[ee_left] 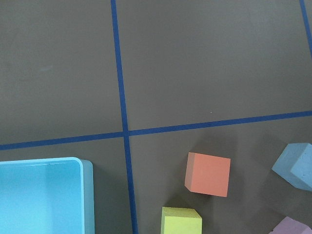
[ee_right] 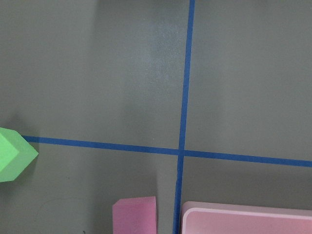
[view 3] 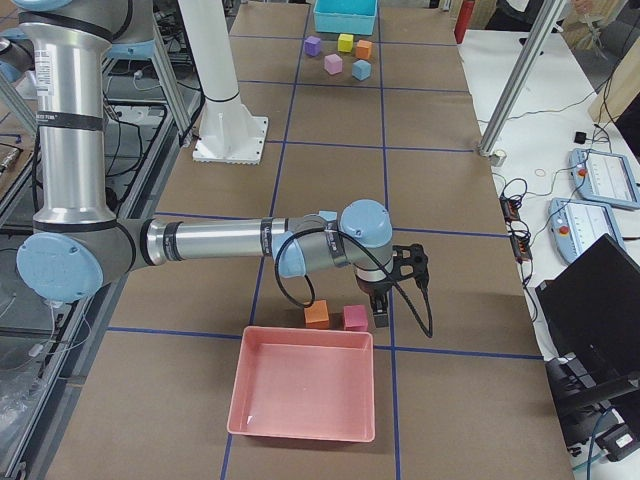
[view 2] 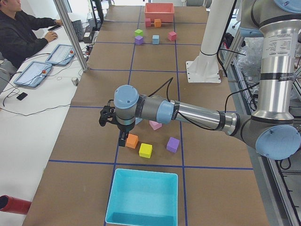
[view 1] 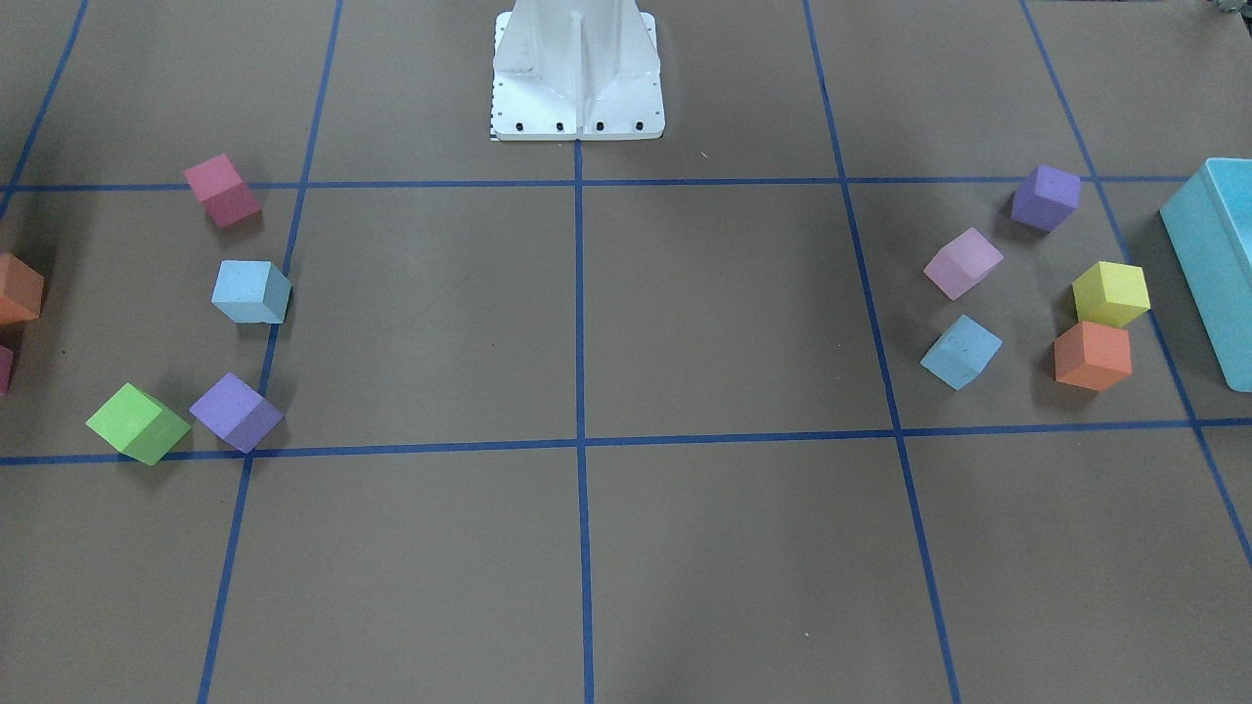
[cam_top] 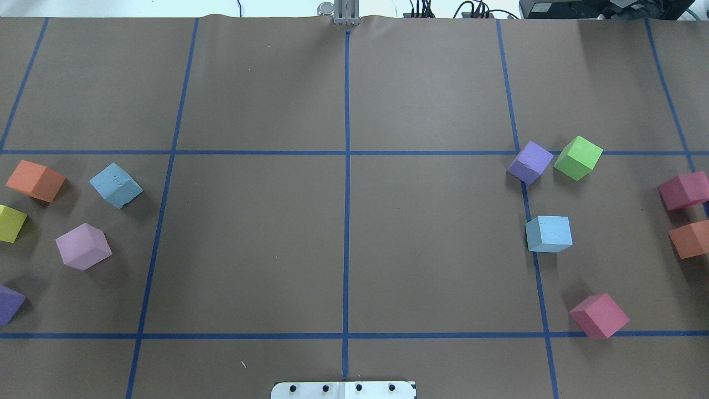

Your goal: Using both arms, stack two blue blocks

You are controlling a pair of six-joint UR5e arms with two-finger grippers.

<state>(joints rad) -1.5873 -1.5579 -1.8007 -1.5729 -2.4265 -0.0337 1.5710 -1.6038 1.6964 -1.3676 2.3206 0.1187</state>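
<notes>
One pale blue block (cam_top: 115, 185) lies on my left side, also seen in the front view (view 1: 961, 352) and at the right edge of the left wrist view (ee_left: 297, 165). The other blue block (cam_top: 548, 234) lies on my right side, on a tape line (view 1: 251, 291). The two blocks are far apart. My left gripper (view 2: 123, 137) shows only in the left side view, pointing down over the orange cube (view 2: 132, 141). My right gripper (view 3: 380, 316) shows only in the right side view, beside a magenta cube (view 3: 355, 318). I cannot tell whether either gripper is open or shut.
A turquoise bin (view 1: 1218, 254) stands at my far left and a pink bin (view 3: 305, 395) at my far right. Orange (cam_top: 35, 180), yellow (cam_top: 11, 223), lilac (cam_top: 83, 246) and purple (cam_top: 530, 162), green (cam_top: 578, 158), magenta (cam_top: 599, 315) cubes surround the blue blocks.
</notes>
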